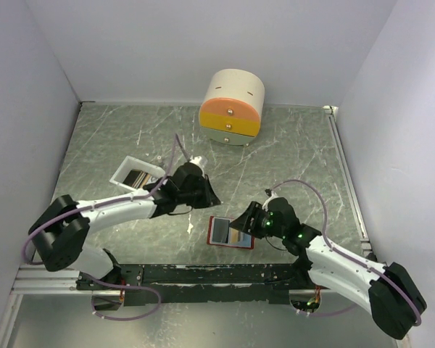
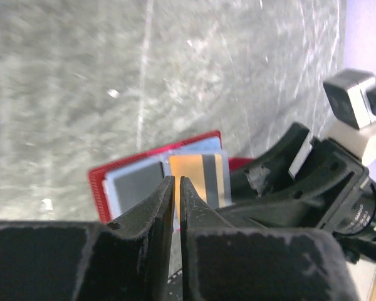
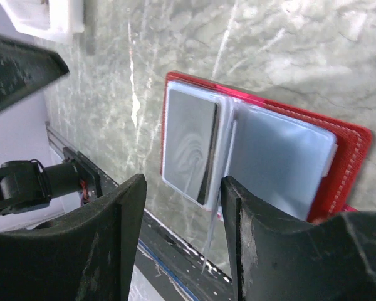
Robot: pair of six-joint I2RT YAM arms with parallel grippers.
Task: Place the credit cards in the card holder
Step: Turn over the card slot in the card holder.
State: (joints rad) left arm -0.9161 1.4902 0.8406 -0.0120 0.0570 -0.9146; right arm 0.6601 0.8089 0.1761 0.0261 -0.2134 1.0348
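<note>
The left gripper (image 2: 177,183) is standing a mere slit apart, gripping nothing. Just beyond its tips the card holder (image 2: 100,182) is lying open, an orange credit card (image 2: 197,179) showing in one sleeve. The right gripper (image 3: 183,182) is standing half open and empty, straddling one sleeve. More credit cards (image 1: 138,176) are lying in the white tray (image 1: 123,168) behind the left jaws, so the left arm is sitting nearer.

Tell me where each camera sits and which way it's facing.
Top external: above and behind the bases, looking down on the grey marbled table; both arms show.
Left wrist: on the left arm, looking past the left end effector at the red folding card holder.
Right wrist: on the right arm, looking past the right end effector at that holder.
Shared: all three see the holder.
</note>
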